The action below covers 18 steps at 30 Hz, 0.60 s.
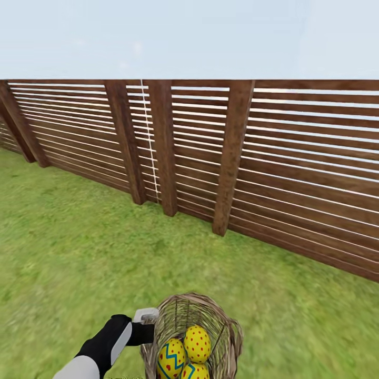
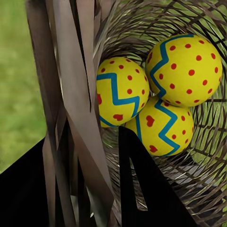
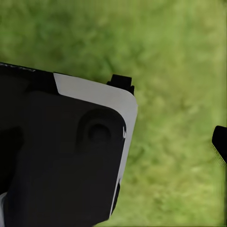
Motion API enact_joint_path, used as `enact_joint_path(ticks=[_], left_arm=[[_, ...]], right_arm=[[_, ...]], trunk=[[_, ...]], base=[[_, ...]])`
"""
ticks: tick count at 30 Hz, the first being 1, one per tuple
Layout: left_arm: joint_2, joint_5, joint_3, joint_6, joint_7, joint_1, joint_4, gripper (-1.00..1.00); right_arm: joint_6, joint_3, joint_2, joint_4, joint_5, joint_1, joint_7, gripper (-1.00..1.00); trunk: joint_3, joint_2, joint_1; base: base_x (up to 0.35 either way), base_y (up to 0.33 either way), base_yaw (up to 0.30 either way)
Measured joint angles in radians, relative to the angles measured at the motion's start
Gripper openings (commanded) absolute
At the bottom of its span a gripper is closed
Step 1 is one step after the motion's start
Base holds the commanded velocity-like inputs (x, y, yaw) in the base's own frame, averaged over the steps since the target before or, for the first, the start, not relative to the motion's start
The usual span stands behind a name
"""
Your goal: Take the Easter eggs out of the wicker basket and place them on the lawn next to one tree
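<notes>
- Left gripper (image 1: 149, 330) is clamped on the wicker basket (image 1: 221, 321) rim, 1 finger (image 2: 142, 189) inside, basket apparently lifted over the lawn (image 1: 79, 252)
- 3 Easter eggs (image 1: 197, 343) lie inside; tilting could spill them
- Right gripper: can't tell its state; no tree in sight

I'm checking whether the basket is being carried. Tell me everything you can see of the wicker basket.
The wicker basket is small, round, brown open weave, showing grass through its gaps. It sits low in the head view over the lawn. All three Easter eggs lie clustered inside it. The left gripper is at its rim, one dark finger inside the wall and one outside, seemingly clamping it.
</notes>
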Motion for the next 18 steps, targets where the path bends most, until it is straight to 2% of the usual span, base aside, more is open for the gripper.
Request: enact_joint_path(ticks=[18], left_arm=[[0.001, 0.000, 0.000, 0.000, 0.000, 0.000, -0.001, -1.00]], right_arm=[[0.000, 0.000, 0.000, 0.000, -0.001, 0.000, -0.001, 1.00]], trunk=[[0.013, 0.000, 0.000]], base=[[0.000, 0.000, 0.262]])
